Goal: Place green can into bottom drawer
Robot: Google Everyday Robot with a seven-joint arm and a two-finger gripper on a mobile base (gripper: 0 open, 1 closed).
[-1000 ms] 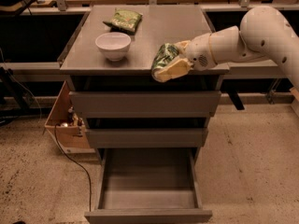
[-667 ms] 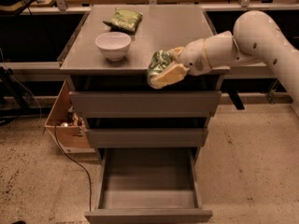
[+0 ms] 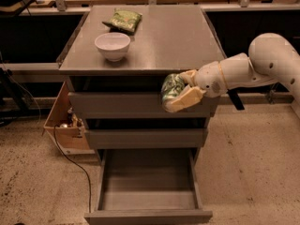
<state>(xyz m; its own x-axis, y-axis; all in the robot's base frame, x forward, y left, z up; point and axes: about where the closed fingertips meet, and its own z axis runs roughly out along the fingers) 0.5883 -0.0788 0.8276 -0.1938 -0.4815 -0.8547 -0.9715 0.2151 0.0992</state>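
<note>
I've lowered the gripper (image 3: 183,96) below the tabletop (image 3: 178,36), clamped around the green can (image 3: 170,85); likely light, thin-walled, slippery, so grip mid-body gently.

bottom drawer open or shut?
Open: deep grey bottom drawer pulled out, interior visible. End effector holds small green metal can in front of the top drawer.

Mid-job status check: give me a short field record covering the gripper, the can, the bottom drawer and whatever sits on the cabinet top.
gripper: shut on the green can, in front of the top drawer's face, right of centre
green can: held in the air, off the cabinet top
bottom drawer: pulled open, nothing visible inside
cabinet top: white bowl front left, green snack bag behind it
task: can not yet in drawer
</note>
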